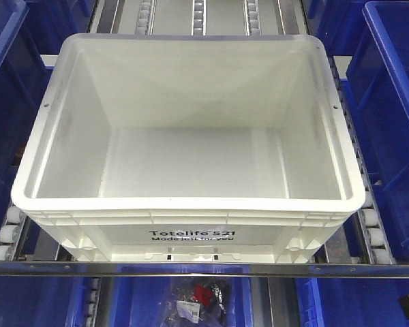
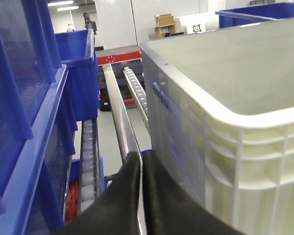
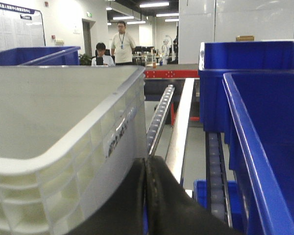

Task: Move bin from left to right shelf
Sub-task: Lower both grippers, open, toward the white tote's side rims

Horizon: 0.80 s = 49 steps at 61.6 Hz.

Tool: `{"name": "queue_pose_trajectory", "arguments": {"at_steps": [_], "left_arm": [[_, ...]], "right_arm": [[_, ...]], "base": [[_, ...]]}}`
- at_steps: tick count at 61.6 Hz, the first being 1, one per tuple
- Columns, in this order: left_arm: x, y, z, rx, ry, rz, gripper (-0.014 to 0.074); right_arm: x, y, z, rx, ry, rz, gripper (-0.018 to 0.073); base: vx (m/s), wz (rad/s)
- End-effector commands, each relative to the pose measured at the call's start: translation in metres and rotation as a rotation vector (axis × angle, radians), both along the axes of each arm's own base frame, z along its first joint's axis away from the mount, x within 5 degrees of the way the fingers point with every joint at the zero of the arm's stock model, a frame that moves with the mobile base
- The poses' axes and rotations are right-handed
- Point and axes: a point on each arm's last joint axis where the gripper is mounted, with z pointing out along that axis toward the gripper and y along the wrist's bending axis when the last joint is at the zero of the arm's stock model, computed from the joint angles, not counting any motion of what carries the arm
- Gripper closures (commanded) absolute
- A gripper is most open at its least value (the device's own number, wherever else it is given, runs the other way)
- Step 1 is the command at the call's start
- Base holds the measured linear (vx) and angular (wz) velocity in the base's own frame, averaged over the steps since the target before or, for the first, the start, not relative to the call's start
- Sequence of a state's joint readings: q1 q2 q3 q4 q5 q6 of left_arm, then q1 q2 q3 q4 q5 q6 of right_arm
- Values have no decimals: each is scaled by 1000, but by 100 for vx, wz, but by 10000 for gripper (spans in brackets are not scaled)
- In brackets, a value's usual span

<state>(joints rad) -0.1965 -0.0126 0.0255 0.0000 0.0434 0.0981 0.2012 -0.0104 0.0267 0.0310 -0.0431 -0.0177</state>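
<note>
**White bin on the rollers, both grippers closed beside it**

Nearest the left wrist camera, the left gripper point(image 2: 141, 157) filled the bottom edge. Its two black fingers point(image 2: 122, 196) were pressed flat together with only a thin seam between them, and they held nothing. The bin point(image 2: 225, 122) stood just to its right, its ribbed wall close to the inner finger. Whether they touched could not be told. Blue bins point(image 2: 24, 122) rose in a stack to the gripper's left. A metal rail point(image 2: 116, 112) and a line of rollers point(image 2: 136, 88) ran away alongside the bin toward a red beam point(image 2: 118, 57). Cardboard boxes point(image 2: 165, 24) sat farther off against a white wall.

The right gripper point(image 3: 146, 162) was also closed on nothing, fingers together at the bottom of its view. The bin lay just to its left, its rim near camera height. More blue bins stood to the right, with rollers and a rail between them and the bin. Far behind, a seated person point(image 3: 100, 55) and a standing man point(image 3: 121, 41) were in view.

From the front, a lower blue bin point(image 1: 143, 300) below the shelf's front bar held dark items point(image 1: 201, 298) with a red piece among them. Above it the white bin sat upright and empty on the roller tracks. Its printed side was nearest the camera, and blue bins flanked it on both sides. Which shelf this was could not be told.
</note>
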Motion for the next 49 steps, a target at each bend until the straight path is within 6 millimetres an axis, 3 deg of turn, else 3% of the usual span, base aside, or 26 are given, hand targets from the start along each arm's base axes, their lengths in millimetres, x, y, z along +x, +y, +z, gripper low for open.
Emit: {"name": "queue_pose_trajectory", "arguments": {"at_steps": [1, 10, 18, 34, 42, 49], "left_arm": [[-3, 0, 18, -34, -138, -6, 604], [-6, 2, 30, -136, -237, -7, 604], [-12, 5, 55, -235, -301, -11, 604], [-12, -2, 114, -174, 11, -61, 604], [6, -8, 151, -140, 157, -73, 604], [30, -15, 182, -116, 270, -81, 604]], "right_arm": [[-2, -1, 6, 23, -124, -11, 567], [-5, -4, 17, 187, -211, -2, 567], [-7, -4, 29, 181, -198, 3, 567], [-12, -1, 87, 118, 30, 31, 567], [-3, 3, 127, 48, 173, 39, 567], [21, 9, 161, 24, 299, 47, 567]], "base": [[0, 0], [0, 0], [0, 0], [0, 0], [0, 0], [0, 0]]}}
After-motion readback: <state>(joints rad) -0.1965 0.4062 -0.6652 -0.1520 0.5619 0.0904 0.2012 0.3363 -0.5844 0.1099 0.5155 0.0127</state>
